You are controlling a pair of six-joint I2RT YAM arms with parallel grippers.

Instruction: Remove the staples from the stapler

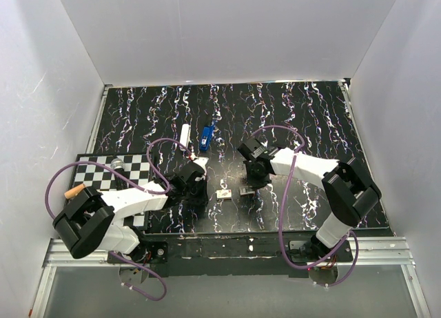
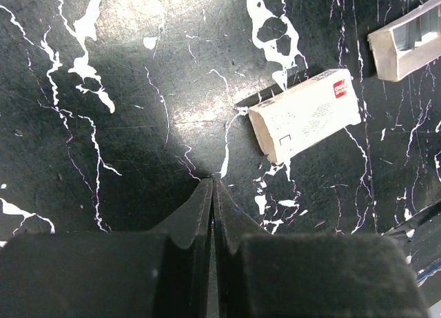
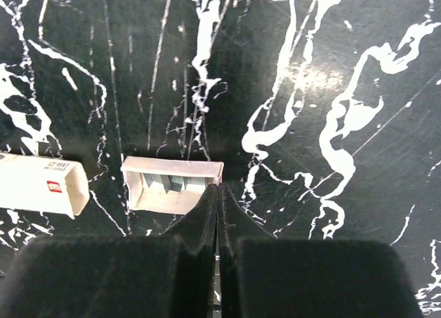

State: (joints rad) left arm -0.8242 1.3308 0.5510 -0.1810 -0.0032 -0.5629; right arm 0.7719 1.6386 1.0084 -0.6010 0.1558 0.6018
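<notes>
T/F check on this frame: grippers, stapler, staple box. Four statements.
1. The left gripper and right gripper are both shut and empty. True.
2. The left gripper holds the stapler. False: it lies on the table, beyond both grippers.
3. In the right wrist view, the box lies left of the tray. True.
4. The tray sits on the checkered mat. False: it is on the table, right of the mat.

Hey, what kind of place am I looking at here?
Most likely a robotics lab test cell rather than an office. Plain white panels box in a black marbled table, and a left arm and a right arm are bolted to a metal rail at its near edge.
</notes>
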